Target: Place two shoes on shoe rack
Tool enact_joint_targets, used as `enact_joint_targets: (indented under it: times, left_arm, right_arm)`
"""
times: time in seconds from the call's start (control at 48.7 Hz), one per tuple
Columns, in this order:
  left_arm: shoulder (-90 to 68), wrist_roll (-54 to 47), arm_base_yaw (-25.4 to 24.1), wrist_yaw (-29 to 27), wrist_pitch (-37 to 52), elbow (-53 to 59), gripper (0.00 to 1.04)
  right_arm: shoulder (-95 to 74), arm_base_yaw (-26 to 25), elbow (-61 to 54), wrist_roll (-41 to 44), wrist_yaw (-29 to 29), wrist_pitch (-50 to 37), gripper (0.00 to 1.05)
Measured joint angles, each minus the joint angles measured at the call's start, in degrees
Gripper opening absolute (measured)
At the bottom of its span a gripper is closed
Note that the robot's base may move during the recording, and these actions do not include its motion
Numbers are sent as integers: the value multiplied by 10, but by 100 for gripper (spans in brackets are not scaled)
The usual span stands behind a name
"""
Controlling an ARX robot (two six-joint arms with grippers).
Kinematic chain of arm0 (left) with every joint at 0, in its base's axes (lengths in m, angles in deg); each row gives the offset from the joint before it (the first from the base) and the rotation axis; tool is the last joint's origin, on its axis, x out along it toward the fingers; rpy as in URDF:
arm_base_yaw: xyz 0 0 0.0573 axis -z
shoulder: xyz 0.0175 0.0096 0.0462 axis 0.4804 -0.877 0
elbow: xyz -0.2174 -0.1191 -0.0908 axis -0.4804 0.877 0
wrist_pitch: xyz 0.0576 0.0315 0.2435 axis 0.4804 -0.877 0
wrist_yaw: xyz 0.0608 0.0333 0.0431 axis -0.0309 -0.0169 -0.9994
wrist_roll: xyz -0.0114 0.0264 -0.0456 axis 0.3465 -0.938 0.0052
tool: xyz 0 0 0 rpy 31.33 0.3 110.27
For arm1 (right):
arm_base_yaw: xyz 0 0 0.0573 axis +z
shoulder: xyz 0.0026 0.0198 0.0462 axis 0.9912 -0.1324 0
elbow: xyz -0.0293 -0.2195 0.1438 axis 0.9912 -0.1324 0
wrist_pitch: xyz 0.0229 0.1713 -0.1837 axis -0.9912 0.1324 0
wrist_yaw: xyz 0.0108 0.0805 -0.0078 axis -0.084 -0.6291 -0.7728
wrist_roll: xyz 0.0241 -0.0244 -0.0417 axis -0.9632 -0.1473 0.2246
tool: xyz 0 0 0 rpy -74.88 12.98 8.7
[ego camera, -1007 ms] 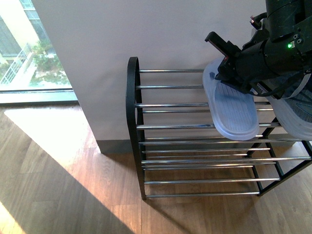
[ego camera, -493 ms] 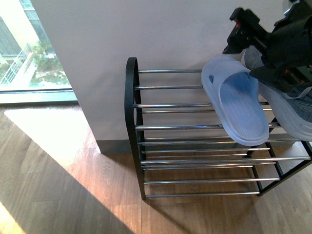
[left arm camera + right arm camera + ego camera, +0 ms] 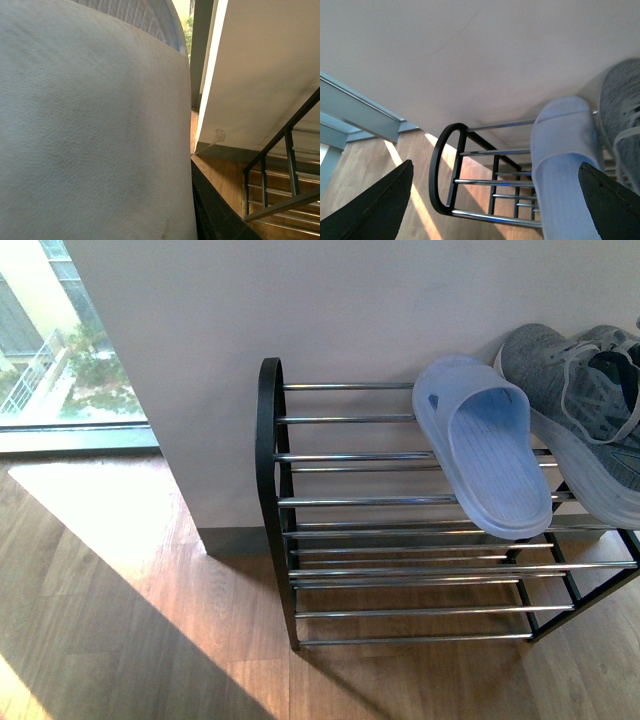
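Observation:
One pale blue slide (image 3: 485,445) lies on the top tier of the shoe rack (image 3: 350,455), toe toward the wall, heel past the front bar. A grey knit sneaker (image 3: 585,405) sits right beside it. No arm shows in the front view. My right gripper (image 3: 495,165) hangs open above and in front of that slide (image 3: 565,160), with nothing between its fingers. Another pale blue slide (image 3: 90,130) fills the left wrist view, and my left gripper (image 3: 196,210) is shut on it. Only one dark finger (image 3: 215,217) shows beside it.
The rack stands against a white wall (image 3: 300,310) on a wooden floor (image 3: 120,620). A floor-length window (image 3: 60,340) lies to the left. The rack's left half (image 3: 340,420) holds no shoes. Its black side frame (image 3: 285,160) shows in the left wrist view.
The right arm that hung over the slide on the rack has pulled back out of the front view. The slide stays on the top tier, and the grey sneaker is now uncovered.

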Motion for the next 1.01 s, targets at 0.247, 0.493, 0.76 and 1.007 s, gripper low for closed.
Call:
enact_joint_targets:
  times: [0.247, 0.493, 0.76, 1.007]
  left_arm:
    - [0, 0, 0, 0, 0, 0, 2]
    - [0, 0, 0, 0, 0, 0, 2]
    - [0, 0, 0, 0, 0, 0, 2]
    - [0, 0, 0, -1, 0, 0, 2]
  right_arm:
    - [56, -51, -93, 87, -23, -86, 96]
    - [64, -33, -176, 205, 207, -292, 70]
    - [156, -70, -257, 243, 183, -287, 26]
    - [258, -73, -310, 250, 181, -237, 1]
